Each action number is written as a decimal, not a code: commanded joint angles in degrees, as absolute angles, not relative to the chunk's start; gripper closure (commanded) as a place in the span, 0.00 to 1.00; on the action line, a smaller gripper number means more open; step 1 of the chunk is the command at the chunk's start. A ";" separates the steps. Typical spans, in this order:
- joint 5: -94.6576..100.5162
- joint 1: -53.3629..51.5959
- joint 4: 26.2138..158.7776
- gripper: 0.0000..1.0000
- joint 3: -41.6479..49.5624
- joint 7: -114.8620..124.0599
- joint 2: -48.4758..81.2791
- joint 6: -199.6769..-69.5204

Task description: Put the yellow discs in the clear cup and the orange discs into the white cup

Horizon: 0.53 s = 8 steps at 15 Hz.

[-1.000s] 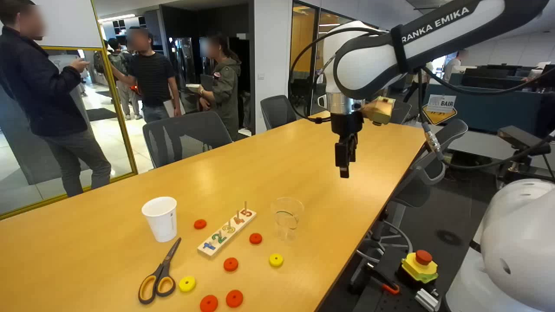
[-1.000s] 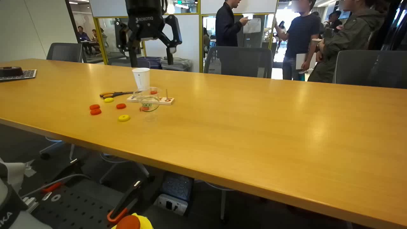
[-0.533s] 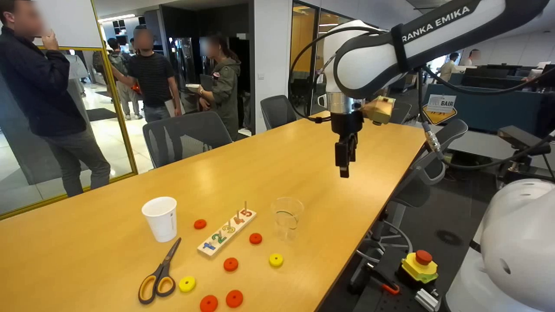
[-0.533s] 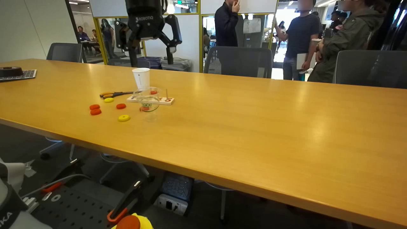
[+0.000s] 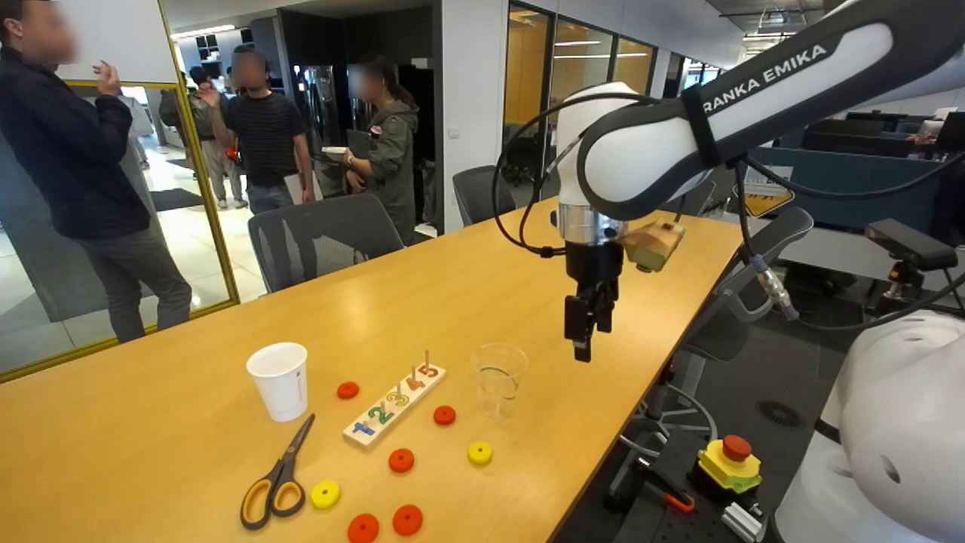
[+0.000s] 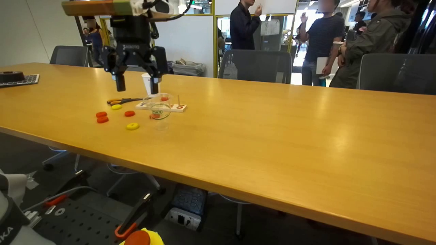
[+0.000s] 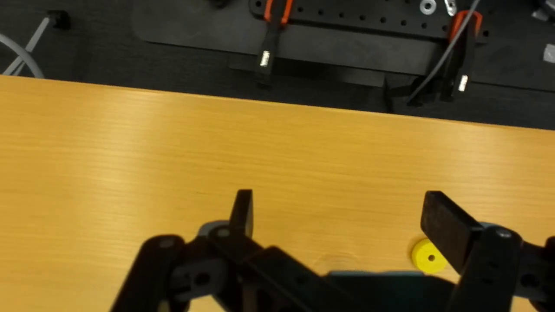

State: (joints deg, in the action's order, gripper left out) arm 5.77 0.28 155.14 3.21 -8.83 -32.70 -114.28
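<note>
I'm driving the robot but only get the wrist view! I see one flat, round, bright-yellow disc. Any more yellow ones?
Observer: Yes, both exterior views show another flat, round, bright-yellow disc beside scissors with black-and-yellow handles.
Operator: What else is around?
Observer: Five flat, round, red-orange discs.
Operator: Where do those go?
Observer: Into the opaque, tapered white cup, standing upright near the scissors' tips.

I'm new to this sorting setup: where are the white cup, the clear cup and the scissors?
White cup (image 5: pixel 281 386), in an exterior view: on its outer side wall.
Clear cup (image 5: pixel 499 385), in an exterior view: on its transparent side wall.
Scissors (image 5: pixel 286 459), in an exterior view: where blades meet handles.
</note>
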 commanded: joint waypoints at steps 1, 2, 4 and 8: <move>0.88 -1.63 159.58 0.00 -1.26 1.41 -35.72 -119.75; -0.27 -2.31 157.34 0.00 -3.09 4.67 -33.94 -119.90; -1.52 -2.85 157.77 0.00 -6.69 11.90 -33.23 -123.49; -4.11 -2.79 157.81 0.00 -13.47 28.26 -29.77 -129.04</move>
